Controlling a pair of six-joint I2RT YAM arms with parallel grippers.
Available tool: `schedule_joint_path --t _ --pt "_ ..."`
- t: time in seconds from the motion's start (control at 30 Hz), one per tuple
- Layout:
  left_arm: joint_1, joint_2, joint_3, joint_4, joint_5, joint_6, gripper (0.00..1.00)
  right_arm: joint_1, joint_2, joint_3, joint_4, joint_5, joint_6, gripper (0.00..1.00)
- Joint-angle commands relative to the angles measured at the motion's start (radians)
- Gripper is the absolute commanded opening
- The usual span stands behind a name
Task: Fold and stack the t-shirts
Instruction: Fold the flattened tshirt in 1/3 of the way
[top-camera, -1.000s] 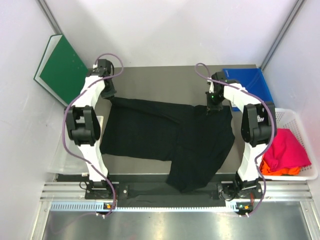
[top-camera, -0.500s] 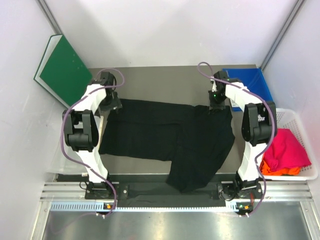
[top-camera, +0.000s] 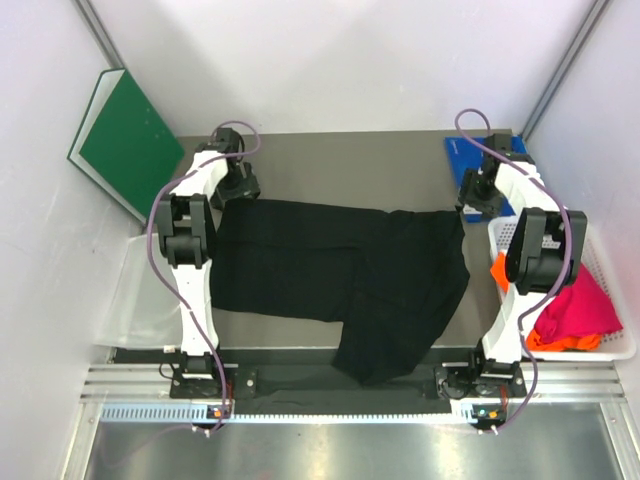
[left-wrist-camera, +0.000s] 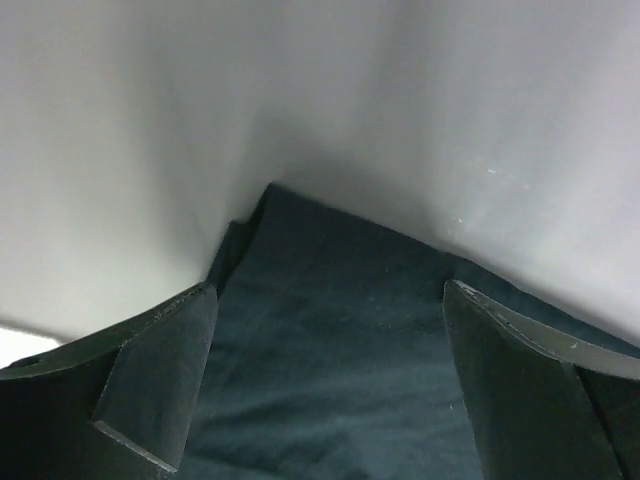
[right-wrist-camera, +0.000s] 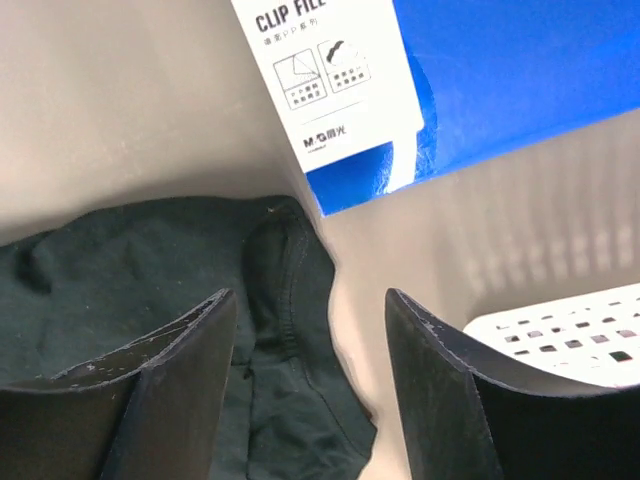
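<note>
left gripper (left-wrist-camera: 325, 380): jaws stood wide, empty
right gripper (right-wrist-camera: 308, 380): jaws apart, empty
risk: black shirt (top-camera: 340, 265) lay crooked; fold could skew

I count one black t-shirt (top-camera: 340, 270) on one table (top-camera: 350, 160). I see one magenta-pink shirt (top-camera: 582, 300) and one white basket (top-camera: 622, 345). Orange cloth (top-camera: 560, 341) shows in two spots at that basket, and I cannot tell whether that makes one shirt or two. I count one green board (top-camera: 125, 140) and one blue clip file (right-wrist-camera: 520, 70). Of my own parts there are two grippers, the left gripper (left-wrist-camera: 328, 300) and the right gripper (right-wrist-camera: 308, 300), with two fingers (left-wrist-camera: 150, 390) on each.
</note>
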Motion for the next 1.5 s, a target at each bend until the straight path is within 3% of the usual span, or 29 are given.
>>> schedule_joint_path --t 0.0,0.13,0.5,0.57,0.6,0.63,0.7,1.03,1.47 --pt "0.0 0.009 0.062 -0.013 0.049 -0.005 0.99 0.0 -0.025 0.015 0.025 -0.036 0.002 0.61" --pt "0.001 0.03 0.062 -0.005 0.055 -0.013 0.99 0.0 0.0 -0.013 0.062 -0.12 0.009 0.62" --pt "0.0 0.064 0.074 0.03 0.085 -0.027 0.77 0.001 0.116 -0.008 0.097 -0.222 0.022 0.62" --pt "0.001 0.07 0.076 0.035 0.092 -0.028 0.57 0.004 0.13 -0.008 0.119 -0.237 0.032 0.59" --pt "0.0 0.07 0.08 0.036 0.094 -0.028 0.49 0.007 0.139 -0.002 0.125 -0.243 0.036 0.44" --pt "0.0 0.075 0.085 0.035 0.092 -0.028 0.21 0.014 0.145 0.003 0.131 -0.249 0.037 0.31" --pt "0.001 0.078 0.098 0.025 0.079 -0.033 0.0 0.026 0.148 0.015 0.133 -0.255 0.042 0.02" --pt "0.001 0.041 0.128 0.087 0.035 -0.05 0.0 0.06 0.19 0.137 0.187 -0.243 0.036 0.0" --pt "0.052 0.156 0.318 0.12 0.042 -0.117 0.0 0.061 0.536 0.69 0.191 -0.222 0.075 0.01"
